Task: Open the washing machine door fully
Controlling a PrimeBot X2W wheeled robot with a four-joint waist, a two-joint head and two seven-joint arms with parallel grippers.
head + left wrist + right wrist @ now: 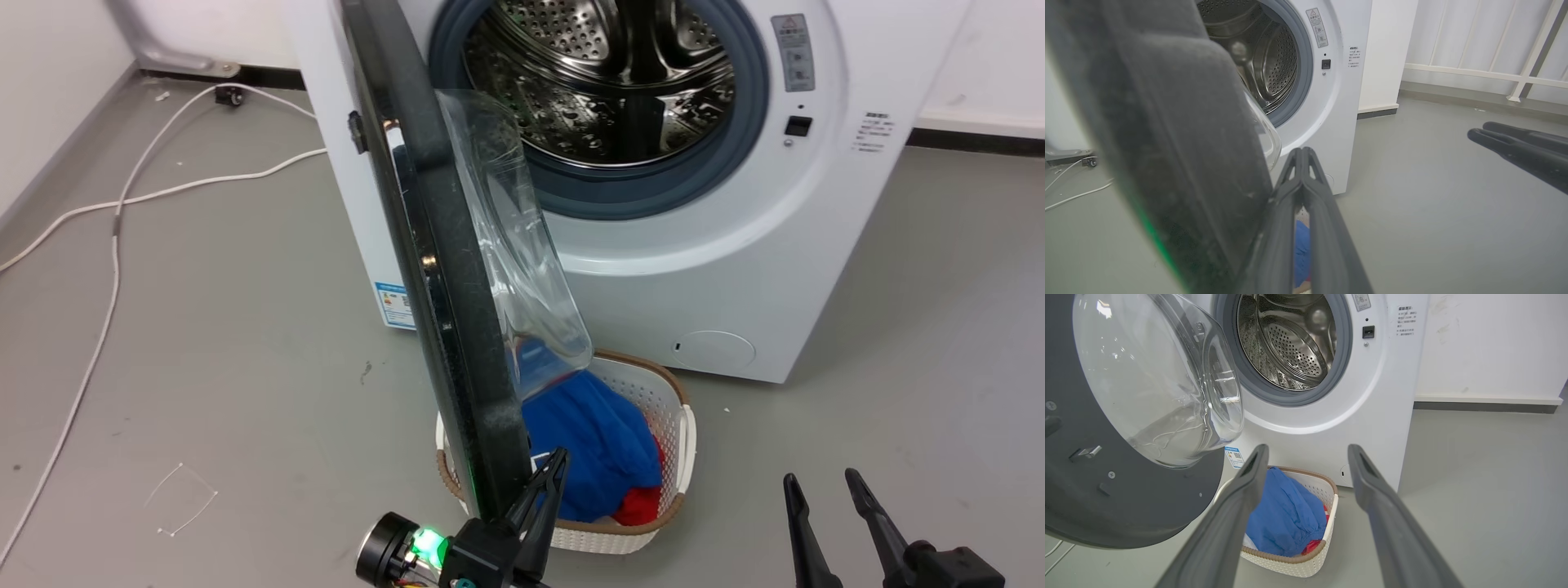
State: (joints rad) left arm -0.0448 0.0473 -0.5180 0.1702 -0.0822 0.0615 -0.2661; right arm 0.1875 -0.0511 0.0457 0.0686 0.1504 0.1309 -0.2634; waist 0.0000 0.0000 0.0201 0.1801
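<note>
The washing machine door (pixel 441 269) stands swung out from the white machine (pixel 735 269), edge-on in the head view, its clear glass bowl (pixel 514 245) facing the drum. My left gripper (pixel 558 459) is shut, its fingers lying against the inner side of the door's lower rim, above the basket. The left wrist view has the door's dark rim (pixel 1167 143) close on the left of the closed left gripper (pixel 1302 153). My right gripper (pixel 820 480) is open at the lower right, apart from the door. In the right wrist view, the right gripper (pixel 1307 451) points at the machine, with the door (pixel 1126 506) to its left.
A white laundry basket (pixel 682 425) with blue and red clothes sits on the floor under the door's lower edge. The steel drum (pixel 604 82) is exposed. White cables (pixel 114 245) run over the grey floor at left. My right gripper's fingers (pixel 1515 149) cross the left wrist view.
</note>
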